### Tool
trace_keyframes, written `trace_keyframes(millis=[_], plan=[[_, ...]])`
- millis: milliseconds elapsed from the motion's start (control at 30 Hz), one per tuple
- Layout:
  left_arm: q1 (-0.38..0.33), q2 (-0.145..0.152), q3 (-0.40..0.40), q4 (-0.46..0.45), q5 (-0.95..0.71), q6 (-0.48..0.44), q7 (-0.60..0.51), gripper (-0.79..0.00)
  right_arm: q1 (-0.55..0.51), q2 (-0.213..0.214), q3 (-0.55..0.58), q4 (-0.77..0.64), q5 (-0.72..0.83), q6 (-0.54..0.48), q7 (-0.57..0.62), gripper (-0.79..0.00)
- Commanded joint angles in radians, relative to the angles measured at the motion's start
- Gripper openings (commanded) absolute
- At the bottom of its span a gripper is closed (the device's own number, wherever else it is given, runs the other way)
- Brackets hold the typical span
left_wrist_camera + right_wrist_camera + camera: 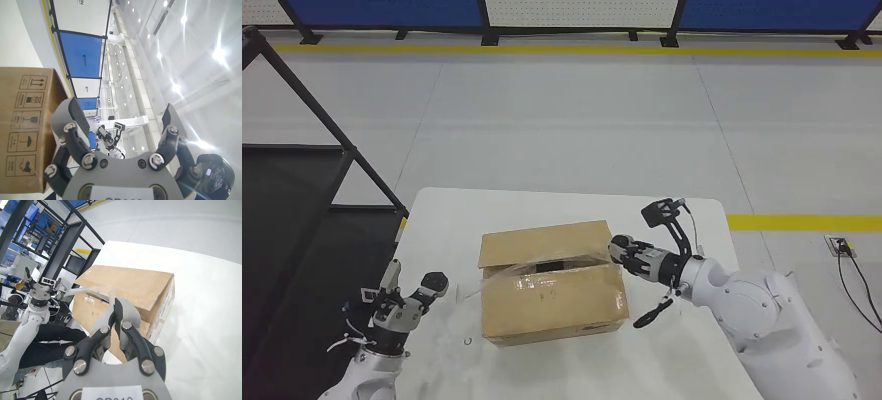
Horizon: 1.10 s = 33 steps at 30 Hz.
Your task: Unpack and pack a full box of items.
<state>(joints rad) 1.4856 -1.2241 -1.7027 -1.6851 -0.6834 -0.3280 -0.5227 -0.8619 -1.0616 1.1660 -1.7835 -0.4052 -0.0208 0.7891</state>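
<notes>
A brown cardboard box (552, 300) stands in the middle of the white table (447, 225), its top flaps slightly parted along the seam. My right gripper (616, 249) is at the box's right top edge, shut on a strip of clear tape (112, 293) that is peeled up from the seam and stretches across the box (132, 283). The right gripper (115, 303) pinches the tape's end between its pads. My left gripper (412, 282) is near the table's left front corner, apart from the box, pointing upward and open (122, 113) with nothing in it. The box's printed side (24, 121) is beside it.
A black metal frame (337, 150) stands just left of the table. The table's far edge and right side are bare white surface. A small dark bit (470, 343) lies on the table left of the box. Yellow floor lines (802, 222) run beyond.
</notes>
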Motion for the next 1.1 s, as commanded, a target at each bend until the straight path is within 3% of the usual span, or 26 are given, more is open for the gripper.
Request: trace_keyframes(millis=[0,700,933,1067], plan=[[0.0,0.0,0.01,0.002,-0.003,0.009,-0.015,0.0,0.002,-0.001,-0.001,0.003,-0.001,-0.003,-0.001,-0.785],[-0.022,0.006,0.023,0.029,0.05,0.025,-0.078,0.0,-0.084,0.007,0.066,-0.125,0.132,-0.281,-0.073,-0.785],[-0.027,0.006,0.024,0.04,0.033,0.011,-0.104,0.0,-0.061,0.002,0.05,-0.154,0.153,-0.265,-0.086,-0.785],[-0.02,0.005,-0.004,0.065,0.042,-0.109,-0.088,0.0,-0.018,-0.005,0.024,-0.164,0.152,-0.215,-0.088,-0.785]])
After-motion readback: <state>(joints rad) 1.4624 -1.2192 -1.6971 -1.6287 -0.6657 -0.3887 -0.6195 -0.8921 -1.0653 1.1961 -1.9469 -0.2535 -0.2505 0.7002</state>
